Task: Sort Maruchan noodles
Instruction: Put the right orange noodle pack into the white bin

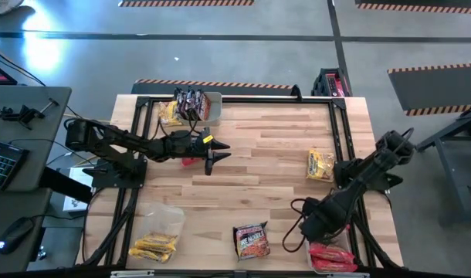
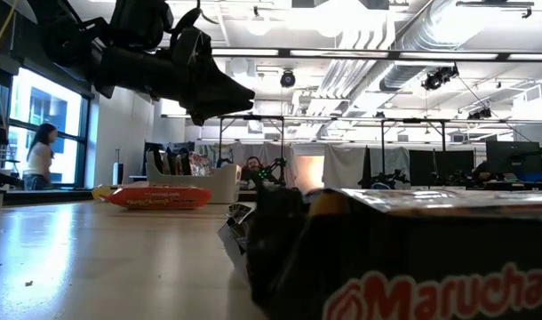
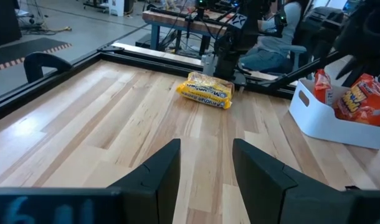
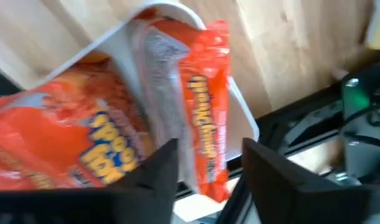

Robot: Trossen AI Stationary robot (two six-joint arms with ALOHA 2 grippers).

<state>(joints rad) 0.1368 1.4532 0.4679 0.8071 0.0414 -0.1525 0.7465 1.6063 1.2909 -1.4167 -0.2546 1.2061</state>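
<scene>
1. My two arms are dark, near-black, built of slim jointed segments.
2. My left gripper [image 1: 213, 154] ends in two matte black, wedge-shaped fingers [image 3: 157, 177] with flat faces.
3. My right gripper [image 1: 306, 234] is black too, with a black cable looping beside it at nine o'clock.

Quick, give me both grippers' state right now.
Left gripper: open, empty, over the table's middle.
Right gripper: open, holding nothing, above the red-orange packets in the white bin.
</scene>
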